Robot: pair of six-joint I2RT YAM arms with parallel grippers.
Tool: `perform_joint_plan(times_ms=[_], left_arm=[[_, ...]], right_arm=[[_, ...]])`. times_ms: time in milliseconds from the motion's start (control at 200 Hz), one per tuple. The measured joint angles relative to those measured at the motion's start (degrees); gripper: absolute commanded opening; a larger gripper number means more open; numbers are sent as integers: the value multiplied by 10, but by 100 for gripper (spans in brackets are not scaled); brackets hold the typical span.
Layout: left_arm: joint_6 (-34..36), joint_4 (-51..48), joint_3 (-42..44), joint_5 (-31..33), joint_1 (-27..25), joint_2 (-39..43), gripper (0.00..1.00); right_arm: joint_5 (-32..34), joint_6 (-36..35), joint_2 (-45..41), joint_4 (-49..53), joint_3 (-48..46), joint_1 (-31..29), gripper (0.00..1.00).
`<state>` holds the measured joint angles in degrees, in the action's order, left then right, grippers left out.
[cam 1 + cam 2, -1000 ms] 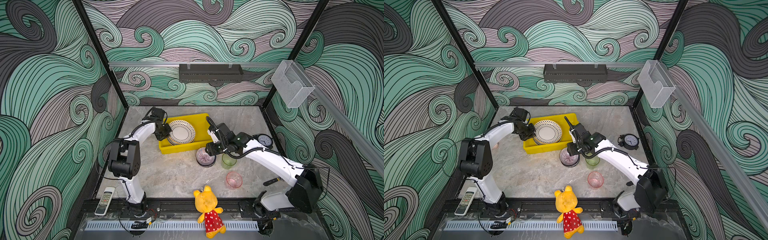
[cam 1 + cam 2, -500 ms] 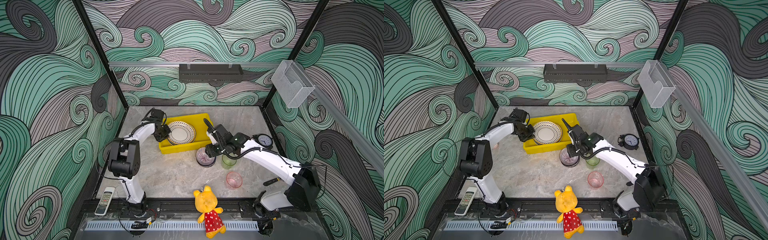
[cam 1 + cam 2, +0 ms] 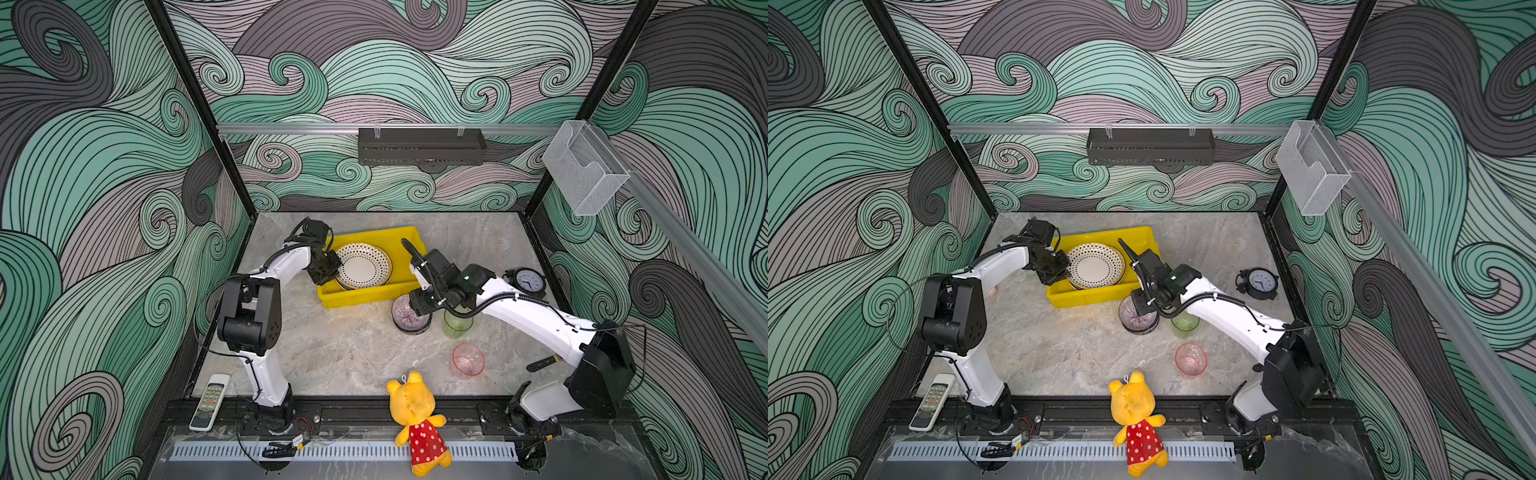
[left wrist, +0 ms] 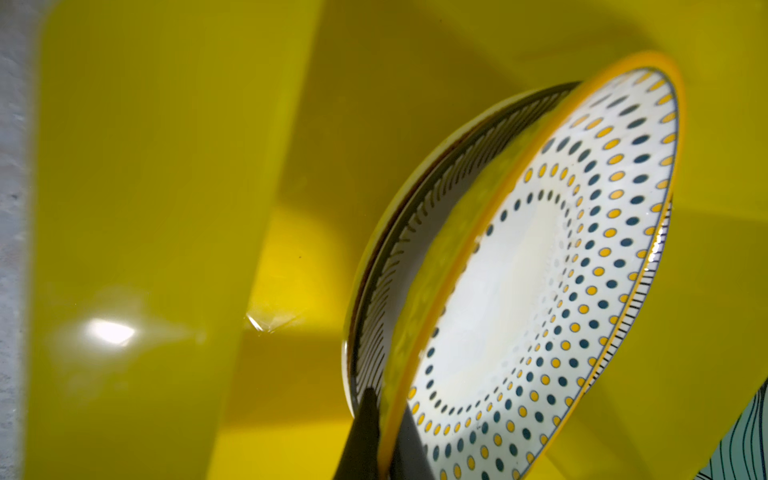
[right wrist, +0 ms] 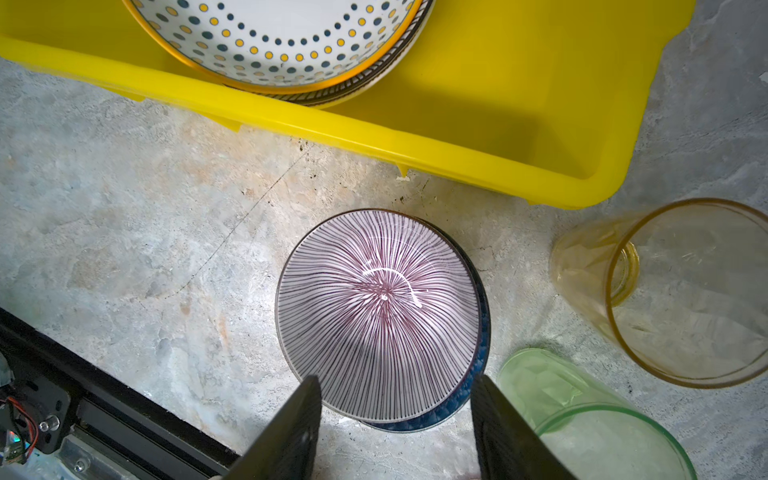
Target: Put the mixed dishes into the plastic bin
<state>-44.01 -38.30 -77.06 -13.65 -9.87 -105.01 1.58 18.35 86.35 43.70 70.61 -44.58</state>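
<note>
From here the left gripper [image 3: 330, 270] is mostly buried behind its own wrist in both top views, at the left end of the yellow bin [image 3: 365, 298]. Only the left wrist view shows its two dark fingers [image 4: 365, 436], pinched tight on either face of the orange edge of the dotted-rim plate [image 4: 540, 270], and even they are cut off by the frame. That plate sits inside the bin, tilted over the striped-rim plate [image 4: 395, 257] beneath it, with a gap open between the two along one side. A further brownish rim peeks out under that, and I cannot tell what it belongs to. The right gripper [image 5: 395, 432] hangs just outside the bin's front wall, jaws spread wide and clamping nothing. The purple-striped bowl [image 5: 378, 311] lies directly below, its near edge showing between the fingertips, and I cannot make out whether they touch it. The bowl is nested in a blue bowl [image 5: 478, 403], of which I see only a thin crescent. In both top views the right arm covers part of the bowl and hides the amber cup [image 5: 685, 291] altogether. The right wrist view puts that cup upright on the marble tabletop [image 3: 353, 353], just off the bin's front right corner, with the green cup [image 3: 457, 328] beside it, farther from the bin and close to one finger. The pink cup [image 3: 468, 359] stands well in front of the bin, alone.
</note>
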Motion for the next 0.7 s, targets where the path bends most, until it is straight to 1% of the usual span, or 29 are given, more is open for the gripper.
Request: perform_joint_plan(times_ms=[185,335,701], left_arm=[[-4,2,0,-5,0,-12,13],[-4,6,0,-13,0,-14,20],[1,-6,-11,-19,0,-14,25]], right_arm=[[8,-4,14,9,7,-3,59],[14,-6,18,12,14,-5,59],[24,-8,22,15,16,-11,58]])
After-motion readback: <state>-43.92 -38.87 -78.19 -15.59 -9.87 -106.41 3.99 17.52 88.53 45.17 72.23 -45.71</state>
